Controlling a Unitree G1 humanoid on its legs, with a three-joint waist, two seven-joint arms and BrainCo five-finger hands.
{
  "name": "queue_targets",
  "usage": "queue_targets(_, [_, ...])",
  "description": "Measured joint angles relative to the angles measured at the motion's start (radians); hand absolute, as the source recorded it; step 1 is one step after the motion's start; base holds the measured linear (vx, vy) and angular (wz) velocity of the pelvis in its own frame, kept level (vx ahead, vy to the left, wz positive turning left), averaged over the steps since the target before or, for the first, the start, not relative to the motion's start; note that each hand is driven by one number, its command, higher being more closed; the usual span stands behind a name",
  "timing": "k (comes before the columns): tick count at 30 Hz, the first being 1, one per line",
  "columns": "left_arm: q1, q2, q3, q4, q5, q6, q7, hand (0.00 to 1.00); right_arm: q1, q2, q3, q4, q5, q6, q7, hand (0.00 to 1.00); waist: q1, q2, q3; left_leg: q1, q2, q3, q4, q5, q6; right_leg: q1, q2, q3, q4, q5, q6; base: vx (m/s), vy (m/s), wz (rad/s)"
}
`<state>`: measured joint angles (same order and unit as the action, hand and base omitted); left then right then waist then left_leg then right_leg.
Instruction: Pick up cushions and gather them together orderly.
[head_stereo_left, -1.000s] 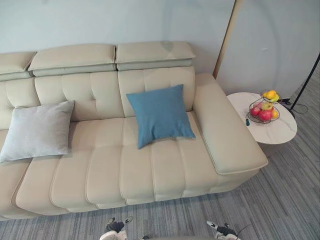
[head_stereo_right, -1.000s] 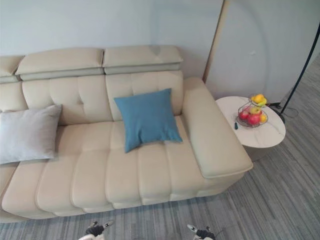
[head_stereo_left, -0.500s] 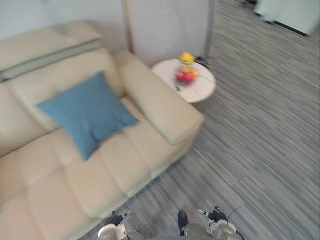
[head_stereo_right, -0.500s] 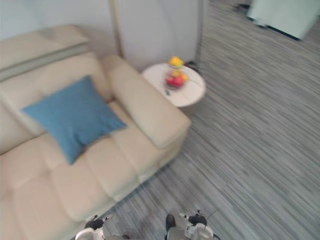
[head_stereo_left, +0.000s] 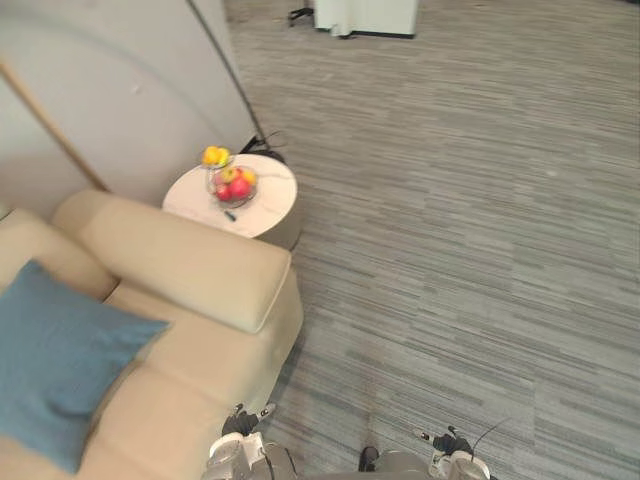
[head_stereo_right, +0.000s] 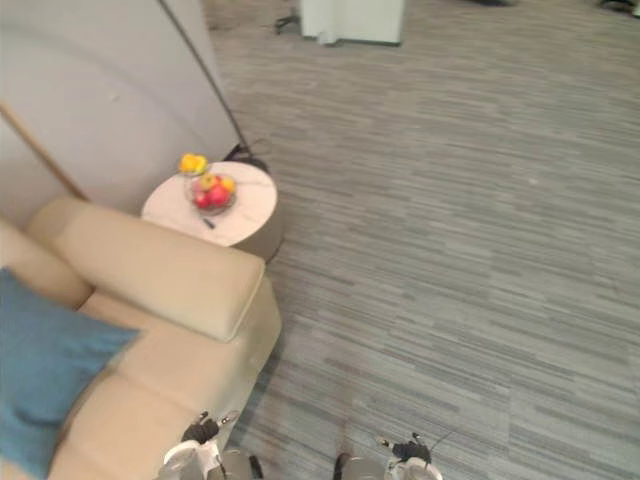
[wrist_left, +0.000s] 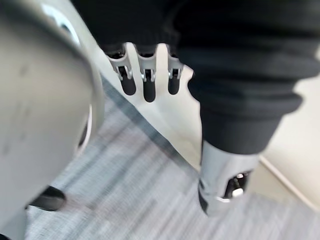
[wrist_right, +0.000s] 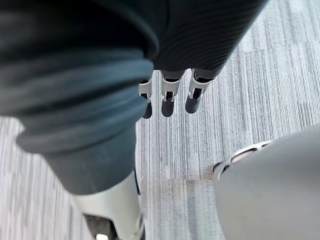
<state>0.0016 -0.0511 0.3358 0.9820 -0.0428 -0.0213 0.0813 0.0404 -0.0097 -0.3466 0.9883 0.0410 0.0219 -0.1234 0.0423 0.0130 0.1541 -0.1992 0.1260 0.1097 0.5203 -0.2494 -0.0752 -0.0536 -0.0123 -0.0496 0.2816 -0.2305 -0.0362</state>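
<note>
- Mostly, a grey striped floor spreads out ahead of me and off to my right.
- To my left stands a beige sofa, its padded armrest nearest the open floor.
- One blue cushion lies on the sofa seat, inside the armrest and cut off by the view's left edge. It is well apart from both my hands.
- Just past the armrest stands a round pale side table, against the wall.
- My left hand hangs by the sofa's base, fingers straight and loose, holding nothing.
- My right hand hangs over the floor, fingers likewise straight and empty.
- On the table sits a wire fruit bowl of red and yellow fruit.
</note>
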Motion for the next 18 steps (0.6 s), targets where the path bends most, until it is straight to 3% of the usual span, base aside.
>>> queue_targets(1, [0.000, -0.001, 0.002, 0.001, 0.000, -0.003, 0.001, 0.00, 0.001, -0.007, 0.017, 0.008, 0.000, -0.002, -0.001, 0.00, 0.005, 0.003, -0.002, -0.009, -0.028, -0.092, -0.058, 0.011, 0.016, -0.006, 0.016, 0.052, 0.013, -0.006, 0.008, 0.20, 0.257, -1.70])
queue_targets(2, [0.001, -0.002, 0.001, 0.003, 0.000, -0.003, 0.001, 0.00, 0.001, -0.010, 0.021, 0.008, 0.000, -0.002, -0.001, 0.00, 0.009, 0.008, -0.005, -0.008, -0.031, -0.117, -0.085, 0.019, 0.030, -0.010, 0.029, 0.079, 0.023, -0.011, 0.012, 0.19, 0.238, -1.61])
queue_targets(3, [0.006, -0.001, 0.001, 0.007, 0.000, -0.004, 0.002, 0.00, 0.003, -0.015, 0.029, 0.010, 0.000, -0.002, -0.003, 0.00, 0.019, 0.024, -0.018, -0.002, -0.015, -0.120, -0.096, 0.052, 0.004, -0.022, 0.052, 0.124, 0.058, -0.027, 0.025, 0.17, 0.210, -1.55])
queue_targets(5, [0.019, 0.037, 0.002, 0.014, -0.001, 0.001, 0.002, 0.00, 0.034, 0.017, 0.037, 0.008, 0.000, -0.004, -0.001, 0.00, 0.009, -0.040, -0.057, 0.052, -0.023, 0.007, -0.131, 0.021, 0.013, -0.041, 0.008, 0.173, 0.101, -0.032, 0.055, 0.27, 0.267, -1.59])
queue_targets(6, [0.020, 0.041, 0.002, 0.015, -0.001, 0.003, 0.002, 0.00, 0.038, 0.025, 0.036, 0.008, -0.001, -0.003, 0.001, 0.00, 0.019, -0.054, -0.066, 0.083, -0.027, 0.053, -0.163, 0.018, 0.018, -0.064, -0.012, 0.156, 0.137, -0.025, 0.070, 0.26, 0.217, -1.22])
queue_targets(8, [0.018, 0.042, 0.000, 0.019, -0.001, 0.006, 0.002, 0.00, 0.038, 0.029, 0.033, 0.005, -0.001, -0.004, 0.006, 0.00, 0.014, -0.058, -0.065, 0.162, -0.031, 0.139, -0.220, 0.020, 0.025, -0.123, -0.063, 0.047, 0.258, -0.007, 0.113, 0.24, 0.167, -1.06])
queue_targets(9, [0.017, 0.043, 0.000, 0.024, 0.000, 0.006, 0.002, 0.00, 0.037, 0.027, 0.031, 0.006, -0.002, -0.005, 0.006, 0.00, 0.014, -0.058, -0.065, 0.180, -0.031, 0.160, -0.232, 0.020, 0.025, -0.135, -0.080, 0.007, 0.286, -0.006, 0.115, 0.25, 0.146, -1.10])
queue_targets(10, [0.018, 0.045, -0.002, 0.033, 0.000, 0.007, 0.003, 0.00, 0.028, 0.026, 0.026, 0.005, -0.003, -0.005, 0.009, 0.00, 0.016, -0.055, -0.066, 0.239, -0.030, 0.223, -0.272, 0.021, 0.025, -0.155, -0.131, -0.123, 0.338, -0.010, 0.109, 0.20, 0.100, -0.84])
queue_targets(11, [0.020, 0.045, -0.004, 0.032, 0.000, 0.007, 0.003, 0.00, 0.026, 0.026, 0.024, 0.006, -0.003, -0.004, 0.010, 0.00, 0.015, -0.053, -0.066, 0.257, -0.030, 0.240, -0.284, 0.021, 0.025, -0.156, -0.147, -0.167, 0.342, -0.011, 0.104, 0.28, 0.091, -1.11])
queue_targets(13, [0.007, 0.049, -0.033, 0.054, 0.000, 0.009, 0.003, 0.00, 0.016, 0.020, -0.005, 0.007, -0.008, -0.004, 0.013, 0.00, 0.012, -0.042, -0.063, 0.319, -0.014, 0.325, -0.333, 0.021, 0.025, -0.156, -0.197, -0.407, 0.262, -0.001, 0.069, 0.31, 0.015, -1.00])
queue_targets(14, [0.005, 0.051, -0.042, 0.058, 0.000, 0.009, 0.003, 0.00, 0.013, 0.020, -0.008, 0.007, -0.010, -0.004, 0.013, 0.00, 0.011, -0.042, -0.062, 0.324, -0.014, 0.334, -0.338, 0.021, 0.025, -0.157, -0.199, -0.437, 0.233, 0.014, 0.061, 0.26, -0.053, -0.94])
queue_targets(15, [-0.003, 0.059, -0.073, 0.082, 0.000, 0.010, 0.002, 0.00, 0.005, 0.020, -0.026, 0.013, -0.023, -0.002, 0.014, 0.00, 0.012, -0.036, -0.058, 0.344, -0.016, 0.365, -0.353, 0.022, 0.022, -0.151, -0.199, -0.529, 0.170, 0.044, -0.001, 0.24, -0.091, -0.92])
queue_targets(16, [-0.017, 0.057, -0.093, 0.106, 0.001, 0.013, 0.001, 0.00, -0.006, 0.008, -0.046, 0.018, -0.037, -0.003, 0.014, 0.00, 0.008, -0.009, -0.047, 0.365, -0.005, 0.377, -0.369, 0.039, -0.004, -0.132, -0.185, -0.565, 0.157, 0.057, -0.024, 0.29, -0.114, -0.86])
queue_targets(18, [-0.029, 0.022, -0.108, 0.116, 0.002, 0.015, 0.000, 0.00, -0.009, -0.007, -0.084, 0.019, -0.041, -0.001, 0.010, 0.00, -0.007, 0.025, -0.035, 0.396, -0.011, 0.379, -0.401, 0.070, -0.026, -0.116, -0.167, -0.556, 0.141, 0.055, -0.032, 0.30, -0.131, -0.52])
